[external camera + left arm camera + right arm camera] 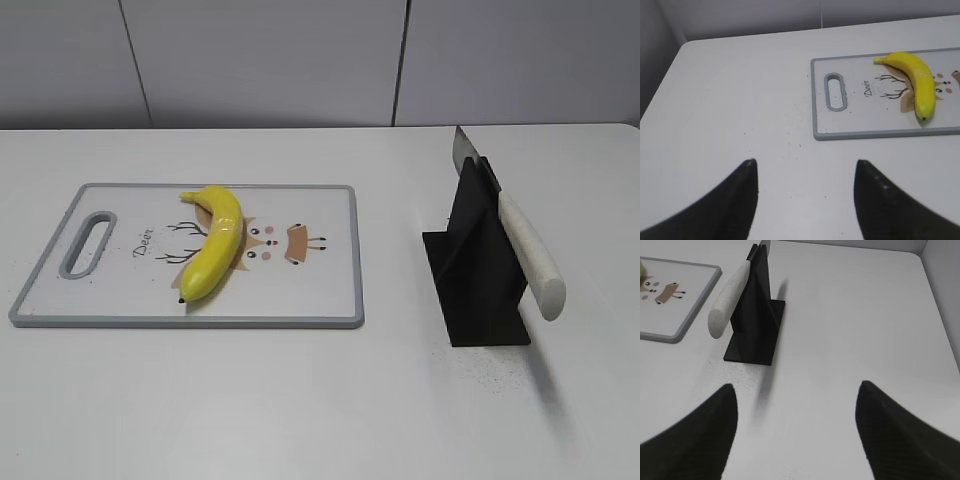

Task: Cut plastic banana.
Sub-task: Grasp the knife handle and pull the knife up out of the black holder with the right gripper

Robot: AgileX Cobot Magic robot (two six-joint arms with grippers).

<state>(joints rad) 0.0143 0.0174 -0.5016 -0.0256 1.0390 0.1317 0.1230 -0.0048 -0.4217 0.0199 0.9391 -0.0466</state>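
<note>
The yellow plastic banana (213, 243) lies whole on the white cutting board (320, 290), left of the table's middle; it also shows in the left wrist view (916, 81). A knife with a pale handle (530, 255) rests in a black stand (478, 285) to the right, handle toward the front; the right wrist view shows the knife (730, 294) and stand (757, 315) too. My left gripper (805, 165) is open and empty over bare table, left of and nearer than the board (865, 131). My right gripper (796, 387) is open and empty, in front of the stand. Neither gripper shows in the exterior view.
The white table (300, 410) has a rounded far-left corner (687, 45) and a far-right corner (915, 255). A grey panelled wall stands behind it. The board has a grey slot handle (88, 243) at its left end.
</note>
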